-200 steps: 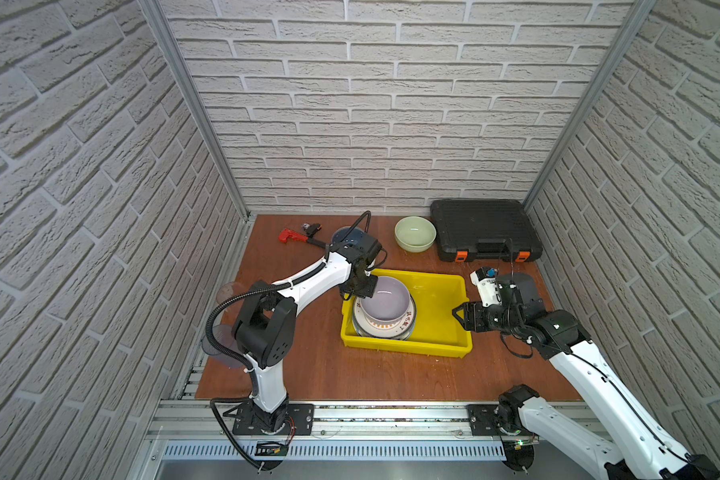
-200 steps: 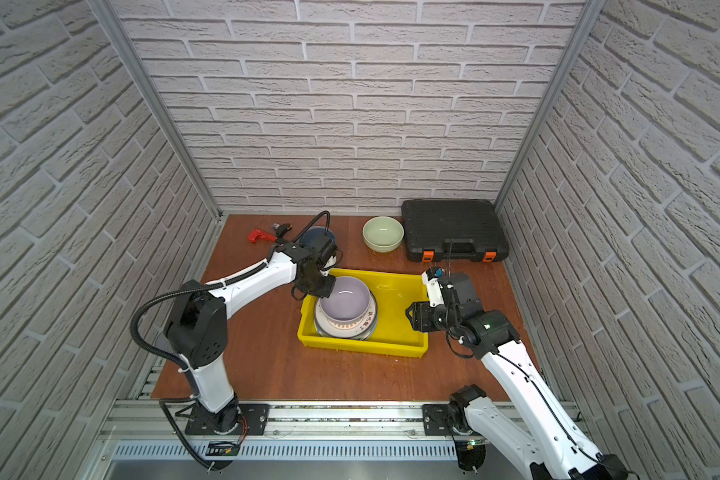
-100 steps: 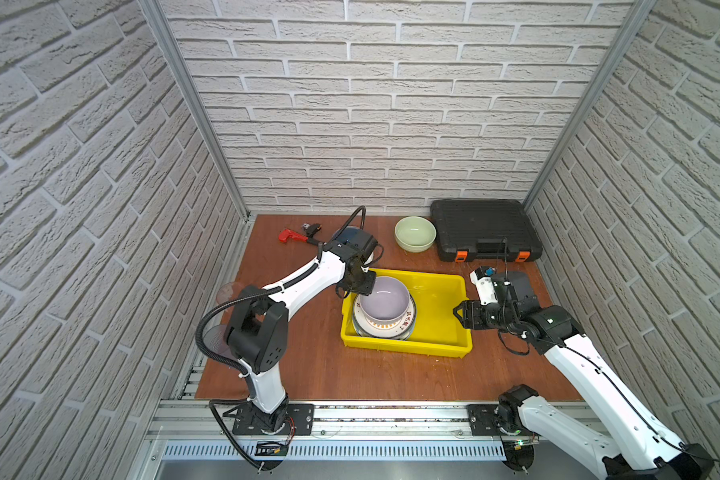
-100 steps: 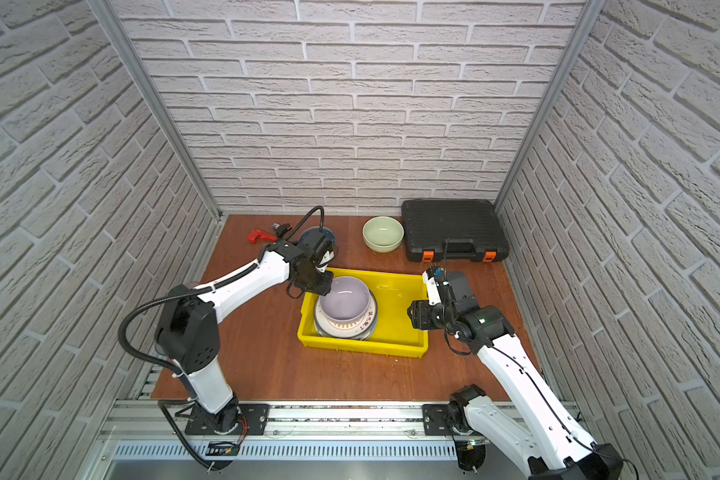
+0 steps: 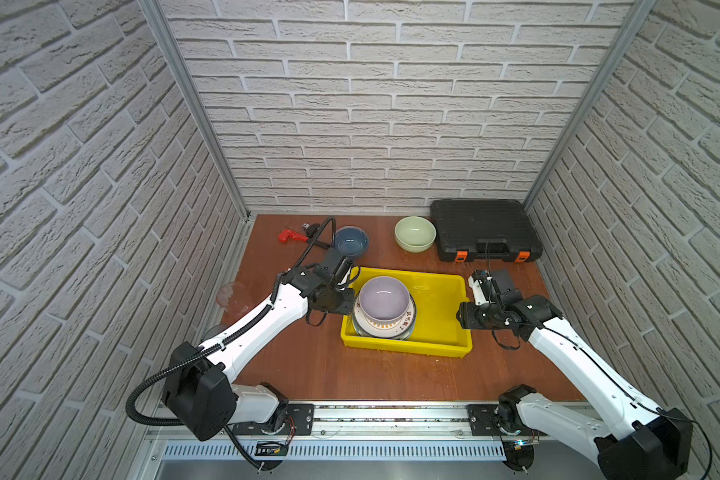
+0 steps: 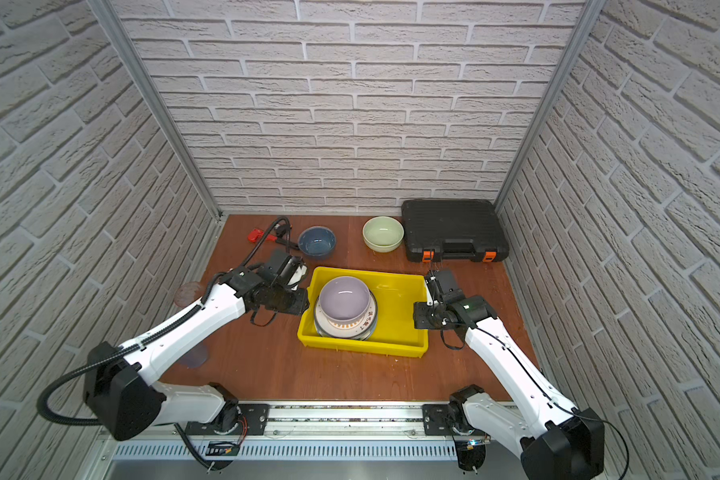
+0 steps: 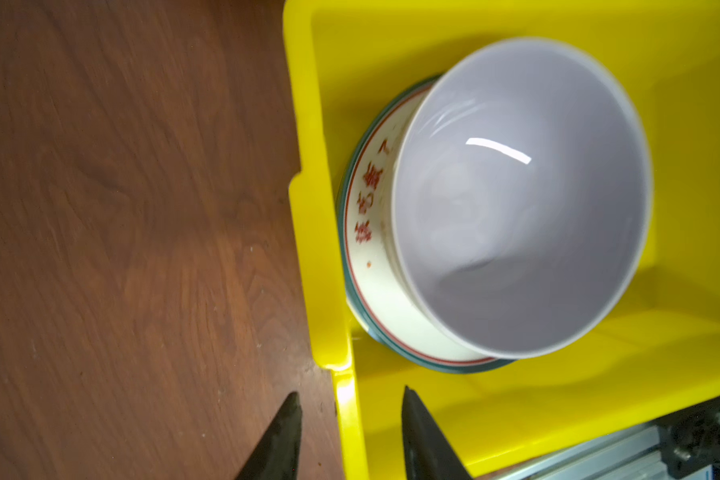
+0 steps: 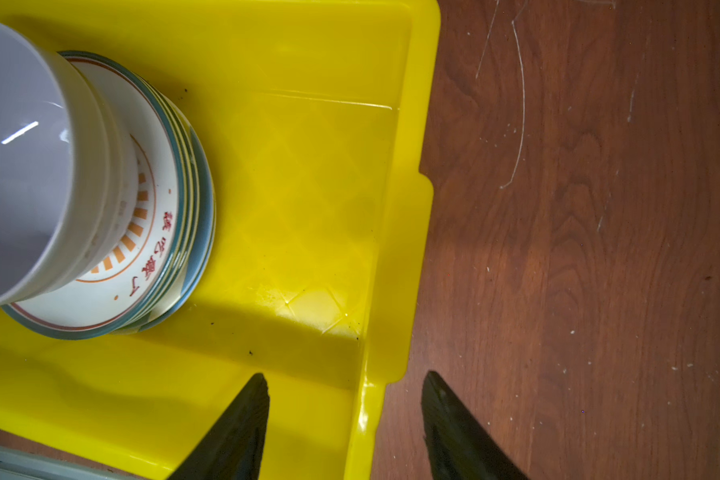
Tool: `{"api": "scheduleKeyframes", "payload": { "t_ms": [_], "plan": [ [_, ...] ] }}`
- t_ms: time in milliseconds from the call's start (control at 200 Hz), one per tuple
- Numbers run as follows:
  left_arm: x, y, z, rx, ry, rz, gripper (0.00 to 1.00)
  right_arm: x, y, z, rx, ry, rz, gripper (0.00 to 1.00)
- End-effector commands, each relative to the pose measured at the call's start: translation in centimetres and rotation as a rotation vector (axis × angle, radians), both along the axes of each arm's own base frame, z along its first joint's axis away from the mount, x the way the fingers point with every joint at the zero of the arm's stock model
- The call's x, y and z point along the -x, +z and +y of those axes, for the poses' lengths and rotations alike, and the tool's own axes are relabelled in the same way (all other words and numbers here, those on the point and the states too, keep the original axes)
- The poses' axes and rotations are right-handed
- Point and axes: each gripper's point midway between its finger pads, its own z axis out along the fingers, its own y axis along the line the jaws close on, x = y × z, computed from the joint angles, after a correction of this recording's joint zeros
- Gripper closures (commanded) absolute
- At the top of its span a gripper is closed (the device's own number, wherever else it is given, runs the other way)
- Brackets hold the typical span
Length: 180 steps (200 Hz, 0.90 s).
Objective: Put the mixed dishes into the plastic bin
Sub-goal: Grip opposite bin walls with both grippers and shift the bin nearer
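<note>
Nearest the front edge of the table (image 5: 308, 365), on its left side, stand two tumblers: a bluish one (image 6: 194, 355), partly behind the left arm in a top view, and a pinkish one (image 5: 233, 293) further back. Both are outside the bin (image 5: 437, 307). They look light, thin-walled and smooth, so take each by the wall at the rim, one finger in and one out, with light pressure. In mid-table the bin holds a stack of plates (image 5: 385, 330) with the lilac bowl (image 5: 383, 298) upright on top. The left gripper (image 7: 350, 392) stands with its jaws apart astride the bin's left wall and holds nothing. The right gripper (image 8: 345, 374) does the same at the right wall (gaps show on both sides of each wall). At the far side the blue bowl (image 5: 351, 241) and the green bowl (image 5: 414, 233) rest upright on the table, between the wrench (image 5: 287, 235) and the case (image 5: 485, 228). Both bowls look rigid, glossy and likely slippery, so grip across the rim. The wrist views best show the parted fingertips, the red print and the several plate rims. Only the top views show the four dishes not yet binned.
</note>
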Motion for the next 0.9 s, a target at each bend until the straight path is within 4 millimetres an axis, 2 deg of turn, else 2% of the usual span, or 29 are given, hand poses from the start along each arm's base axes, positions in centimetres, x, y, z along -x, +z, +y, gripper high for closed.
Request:
{"api": "scheduleKeyframes", "payload": {
  "t_ms": [0,250,445,585,895],
  "plan": [
    [0.8,-0.3,-0.6,0.063,0.006,-0.01,0.6,0.9,-0.9,-0.8,0.023,-0.045,0.028,0.41],
    [1.3,-2.1,-0.6,0.066,0.029,0.001,0.69,1.1,-2.7,-0.6,0.011,-0.068,0.082,0.5],
    [1.8,-3.2,-0.7,0.07,0.05,0.002,0.75,1.8,-3.1,-0.2,-0.014,-0.082,0.087,0.57],
    [1.8,-3.7,-0.3,0.051,0.081,-0.006,0.84,2.2,-3.9,0.5,-0.023,-0.062,0.108,0.61],
    [3.8,-3.8,0.7,0.039,0.12,-0.006,0.94,3.2,-4.3,1.6,-0.026,-0.044,0.119,0.82]
  ]
}}
